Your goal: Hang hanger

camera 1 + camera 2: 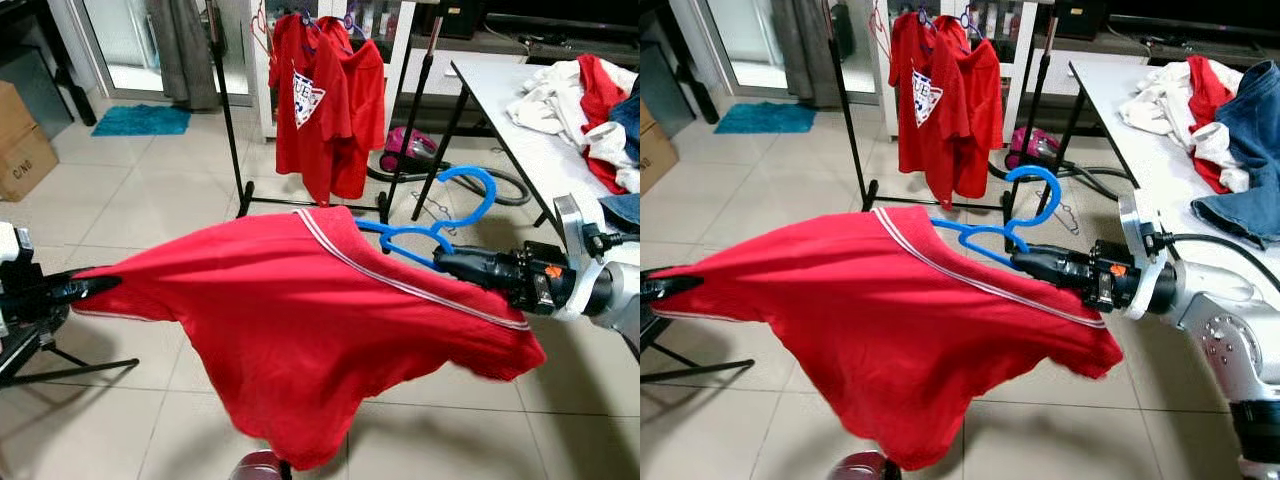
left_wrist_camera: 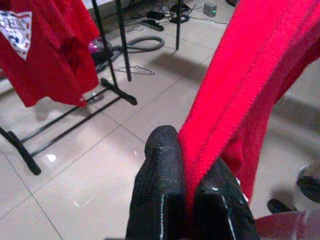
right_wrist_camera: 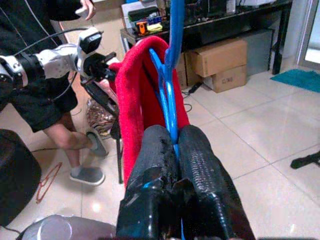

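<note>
Ahead, the red shirt (image 1: 300, 320) on the blue hanger (image 1: 440, 225) spreads between both arms, before the clothes rack (image 1: 232, 130). Left wrist: left gripper (image 2: 187, 195) pinches shirt fabric. Right wrist: right gripper (image 3: 174, 150) clamps the hanger.

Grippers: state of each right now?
Left gripper: shut on the red shirt, pinching its fabric edge.
Right gripper: shut on the blue hanger that sits inside the shirt's collar.
</note>
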You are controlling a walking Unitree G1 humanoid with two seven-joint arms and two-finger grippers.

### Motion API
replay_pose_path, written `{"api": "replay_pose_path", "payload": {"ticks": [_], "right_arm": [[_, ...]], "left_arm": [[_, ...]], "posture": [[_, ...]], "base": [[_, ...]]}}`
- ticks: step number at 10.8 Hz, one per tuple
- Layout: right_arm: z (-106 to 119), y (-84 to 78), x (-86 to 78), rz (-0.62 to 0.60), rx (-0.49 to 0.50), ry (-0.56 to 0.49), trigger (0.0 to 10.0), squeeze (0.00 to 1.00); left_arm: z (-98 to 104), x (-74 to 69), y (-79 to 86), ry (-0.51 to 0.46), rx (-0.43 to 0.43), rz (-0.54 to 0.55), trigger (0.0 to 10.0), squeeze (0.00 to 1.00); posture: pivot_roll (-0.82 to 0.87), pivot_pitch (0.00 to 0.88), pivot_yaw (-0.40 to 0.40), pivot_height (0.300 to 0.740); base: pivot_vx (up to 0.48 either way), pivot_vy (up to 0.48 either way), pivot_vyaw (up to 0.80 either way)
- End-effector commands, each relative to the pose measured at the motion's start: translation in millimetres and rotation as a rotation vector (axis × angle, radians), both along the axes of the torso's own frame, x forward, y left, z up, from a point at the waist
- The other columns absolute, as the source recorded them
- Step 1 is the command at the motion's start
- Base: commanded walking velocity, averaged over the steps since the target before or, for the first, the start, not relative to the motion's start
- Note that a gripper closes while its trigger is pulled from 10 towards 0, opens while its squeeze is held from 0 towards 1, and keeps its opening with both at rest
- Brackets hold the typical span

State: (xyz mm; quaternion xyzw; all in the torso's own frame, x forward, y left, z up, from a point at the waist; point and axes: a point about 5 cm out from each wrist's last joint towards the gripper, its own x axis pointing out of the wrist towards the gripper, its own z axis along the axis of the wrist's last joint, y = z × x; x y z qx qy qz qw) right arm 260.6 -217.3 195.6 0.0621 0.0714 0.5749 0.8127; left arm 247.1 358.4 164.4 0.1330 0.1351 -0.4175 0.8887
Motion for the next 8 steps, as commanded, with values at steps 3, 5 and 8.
{"api": "replay_pose_path", "payload": {"ticks": [3,5,8], "right_arm": [[14,-5.1,3.9,-0.039,0.007,-0.080,10.0,0.00],[13,-3.0,3.0,-0.054,-0.025,-0.086,10.0,0.00],[7,-3.6,4.0,-0.084,-0.064,-0.074,10.0,0.00]], "left_arm": [[15,13.1,-7.4,-0.074,-0.014,0.022,10.0,1.00],[22,19.8,-12.8,-0.108,-0.024,0.012,10.0,1.00],[21,23.3,-12.4,-0.082,-0.034,0.035,10.0,1.00]], "posture": [[0.05,0.000,0.000,0.740],[0.04,0.000,0.002,0.740],[0.05,0.000,-0.012,0.740]], "base": [[0.000,0.000,0.00],[0.000,0.000,0.00],[0.000,0.000,0.00]]}}
